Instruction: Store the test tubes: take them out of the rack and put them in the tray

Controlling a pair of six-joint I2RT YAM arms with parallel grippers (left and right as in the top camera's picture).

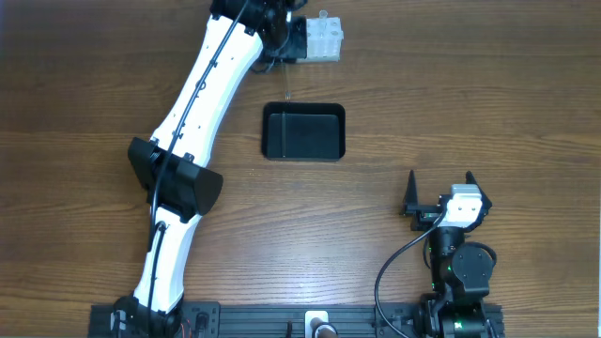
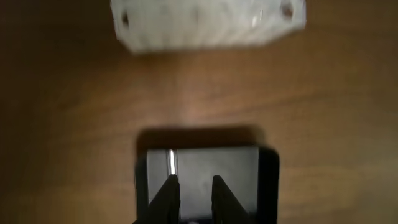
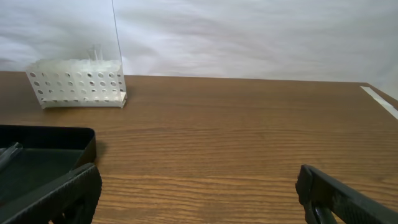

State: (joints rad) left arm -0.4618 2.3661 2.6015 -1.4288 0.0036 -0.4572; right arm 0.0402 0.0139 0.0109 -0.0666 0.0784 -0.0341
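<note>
The white perforated rack (image 1: 327,38) stands at the table's far edge, with clear tubes (image 3: 94,53) poking out of its top. The black tray (image 1: 310,136) sits in front of it, mid-table. My left gripper (image 1: 282,54) is raised between rack and tray, shut on a thin clear test tube (image 1: 285,86) that hangs straight down toward the tray's far left edge. In the left wrist view the rack (image 2: 208,22) lies beyond the tray (image 2: 236,174), and the tube (image 2: 171,163) juts from the left gripper (image 2: 193,185). Another tube (image 3: 9,154) lies in the tray (image 3: 50,138). My right gripper (image 1: 441,188) rests open near its base.
Bare wooden tabletop (image 1: 470,94) surrounds the tray and rack. The left arm (image 1: 202,103) stretches diagonally across the table's left half. A white backdrop (image 3: 249,37) rises behind the table's far edge.
</note>
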